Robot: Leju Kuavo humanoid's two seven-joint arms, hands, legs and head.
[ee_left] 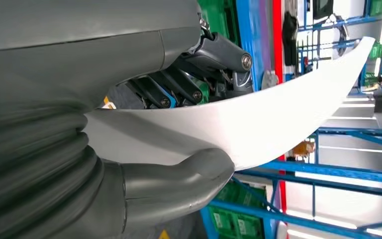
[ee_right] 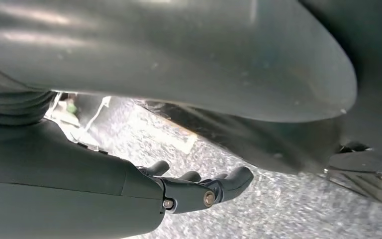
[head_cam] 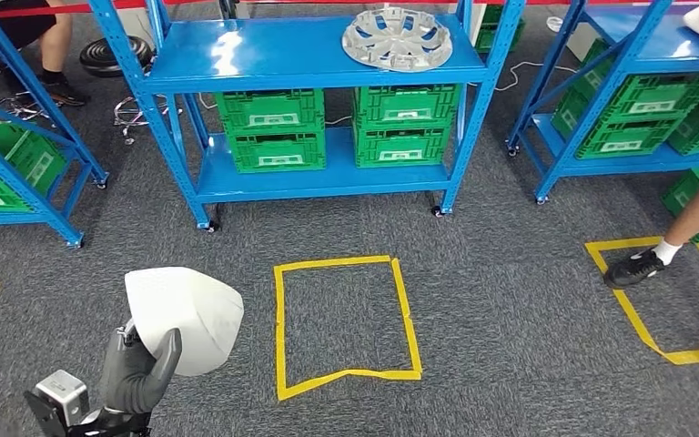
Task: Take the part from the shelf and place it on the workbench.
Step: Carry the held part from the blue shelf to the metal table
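The part is a white, curved shell-like panel (head_cam: 187, 314), held above the grey carpet at the lower left of the head view. My left hand (head_cam: 136, 373) grips it from below, thumb up against its face. In the left wrist view the white panel (ee_left: 258, 124) sweeps across the picture, pinched between the thick grey thumb (ee_left: 179, 184) and the dark fingers (ee_left: 179, 89). My right hand (ee_right: 199, 191) hangs over the carpet with its dark fingers loosely apart and nothing in them.
A blue shelf (head_cam: 328, 55) stands ahead with a silver wheel cover (head_cam: 397, 38) on top and green crates (head_cam: 337, 127) below. A yellow tape square (head_cam: 346, 314) marks the carpet in front. A person's foot (head_cam: 633, 269) stands at the right, near another blue shelf (head_cam: 619, 155).
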